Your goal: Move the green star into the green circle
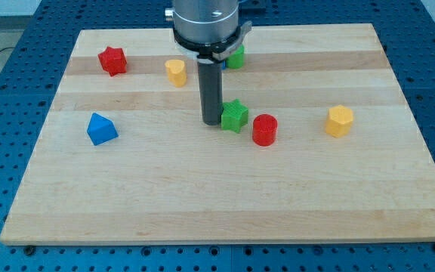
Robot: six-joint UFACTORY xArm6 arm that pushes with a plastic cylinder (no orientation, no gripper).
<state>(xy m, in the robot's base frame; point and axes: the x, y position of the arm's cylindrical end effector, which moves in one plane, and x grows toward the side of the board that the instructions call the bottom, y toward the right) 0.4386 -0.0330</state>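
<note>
The green star [235, 115] lies near the middle of the wooden board [225, 196]. My tip [211, 122] stands just to the star's left, touching or nearly touching it. A second green block, the green circle [237, 56], sits toward the view's top, partly hidden behind the arm's body, with a bit of blue at its left edge. A red cylinder [264, 129] lies right next to the star on its right.
A red star [112, 60] is at the top left, a yellow heart-like block [176, 72] to its right, a blue triangular block [100, 128] at the left, and a yellow hexagonal block [340, 120] at the right.
</note>
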